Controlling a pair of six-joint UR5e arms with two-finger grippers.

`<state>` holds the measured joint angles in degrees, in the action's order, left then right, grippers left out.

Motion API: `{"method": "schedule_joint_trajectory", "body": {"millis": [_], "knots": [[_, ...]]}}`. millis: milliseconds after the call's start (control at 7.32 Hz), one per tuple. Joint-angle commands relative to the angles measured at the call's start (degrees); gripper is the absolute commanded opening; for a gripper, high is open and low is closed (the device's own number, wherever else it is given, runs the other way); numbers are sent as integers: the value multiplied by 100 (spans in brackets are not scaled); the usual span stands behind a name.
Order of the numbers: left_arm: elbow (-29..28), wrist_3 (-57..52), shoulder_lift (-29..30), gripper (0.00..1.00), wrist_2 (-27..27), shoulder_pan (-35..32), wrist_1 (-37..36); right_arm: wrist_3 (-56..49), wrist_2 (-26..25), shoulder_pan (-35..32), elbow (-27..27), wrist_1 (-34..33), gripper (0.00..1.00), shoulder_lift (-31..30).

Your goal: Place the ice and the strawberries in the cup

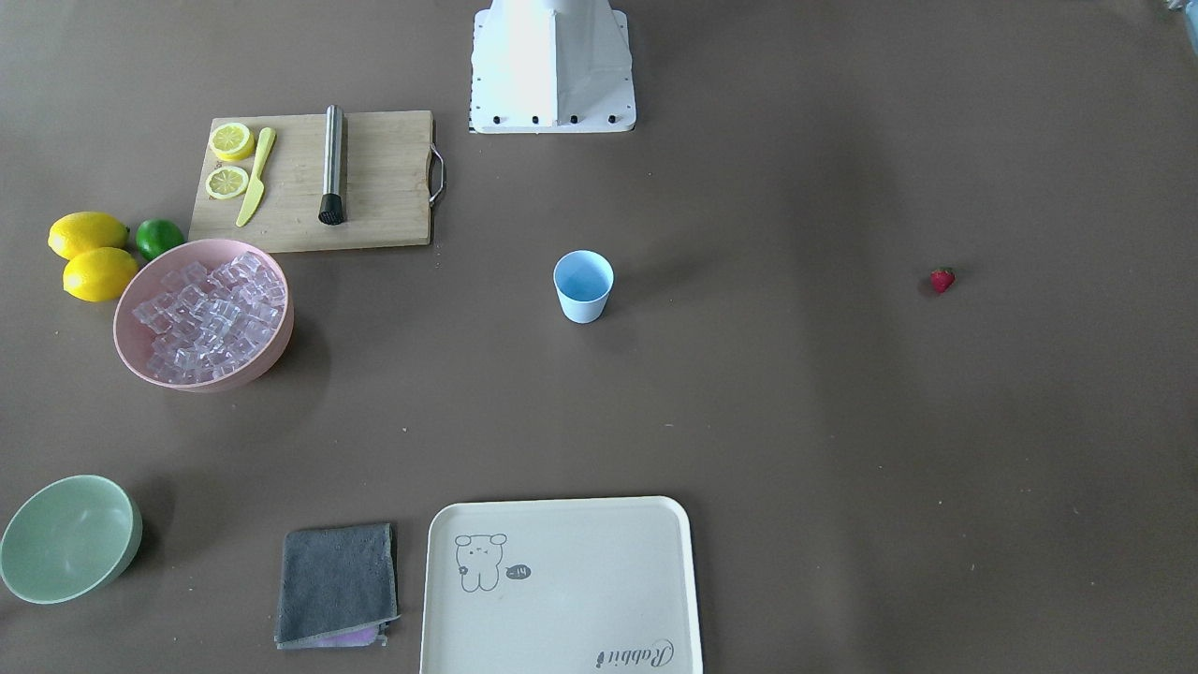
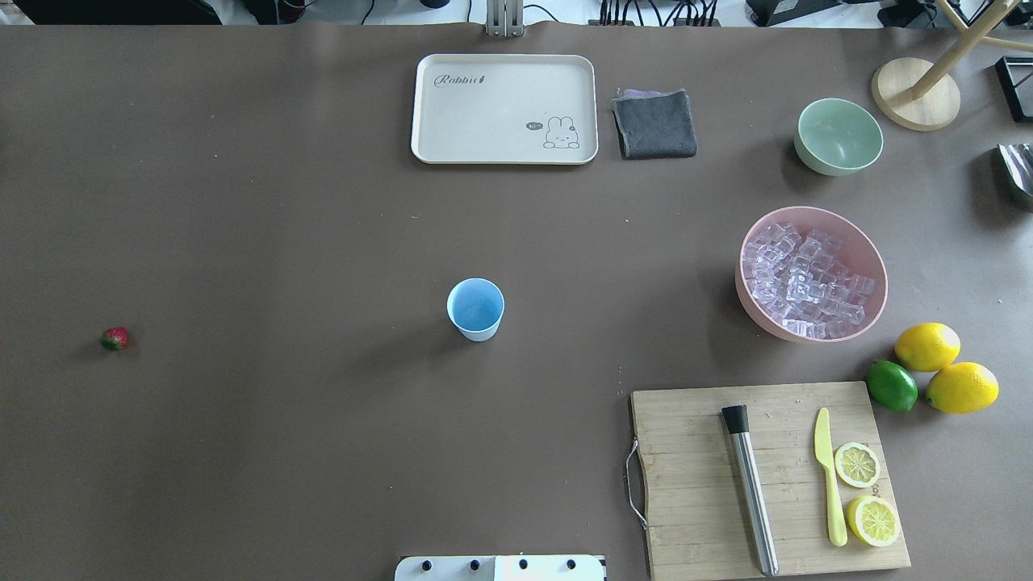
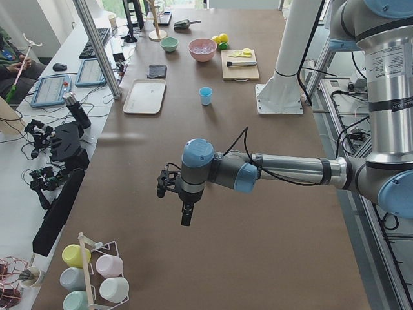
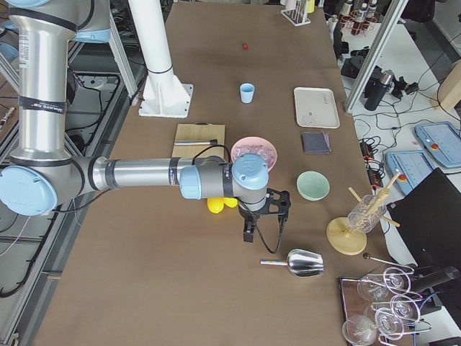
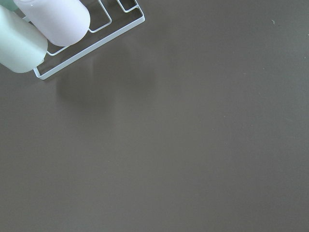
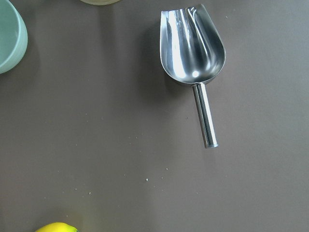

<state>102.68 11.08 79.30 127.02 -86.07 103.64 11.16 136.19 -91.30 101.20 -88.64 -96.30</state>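
Front-facing view: cup [image 1: 583, 285] stands upright, mouth up, mid-counter [image 1: 796, 421] just before the robot base. Judged: central so either arm can reach it. It is light blue, tapered, pale-rimmed and has no handle. Ice [image 1: 211, 314], clear cubes with a faint pink tint, is heaped in the pink bowl [image 1: 281, 351] at this view's left, beside the lemons [image 1: 89, 253], lime [image 1: 159, 237] and board [image 1: 384, 183]. Strawberry [image 1: 942, 279], tiny and red with a green top, lies alone at the view's right, well apart from the cup

Overhead view: the cup's bare blue bottom shows, so nothing is in it yet. Strawberry is on the left arm's side, ice on the right arm's side. Judged: one item per arm. No arm in frame

Exterior left: left gripper [image 3: 175, 197] hangs over bare counter at the near end, far from the cup. Its fingers are spread

Exterior right: right gripper [image 4: 263, 234] hangs at the near end of the counter, past the pink bowl, with the scoop [image 4: 299, 263] close by. Its fingers are spread open

Left wrist view: bare counter and the corner of a wire rack [image 5: 91, 46] holding pastel cups. No fingers and no task item in frame

Right wrist view: steel scoop lies flat below the camera, with a green bowl [image 6: 9, 43] at the edge. No fingers in frame. Judged: the scoop is laid out for the ice, since small glassy cubes suit scooping better than pinching
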Motion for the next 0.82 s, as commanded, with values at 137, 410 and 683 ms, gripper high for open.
{"method": "schedule_joint_trajectory", "body": {"millis": [137, 410, 683], "knots": [[-161, 17, -10, 98, 725, -24, 85, 0, -13, 7, 84, -48, 100, -21], [-669, 35, 497, 98, 719, -6, 94, 9, -22, 164, 93, -39, 100, 32], [-635, 52, 534, 98, 728, -15, 95, 9, -39, 192, 84, -39, 100, 23]]}}
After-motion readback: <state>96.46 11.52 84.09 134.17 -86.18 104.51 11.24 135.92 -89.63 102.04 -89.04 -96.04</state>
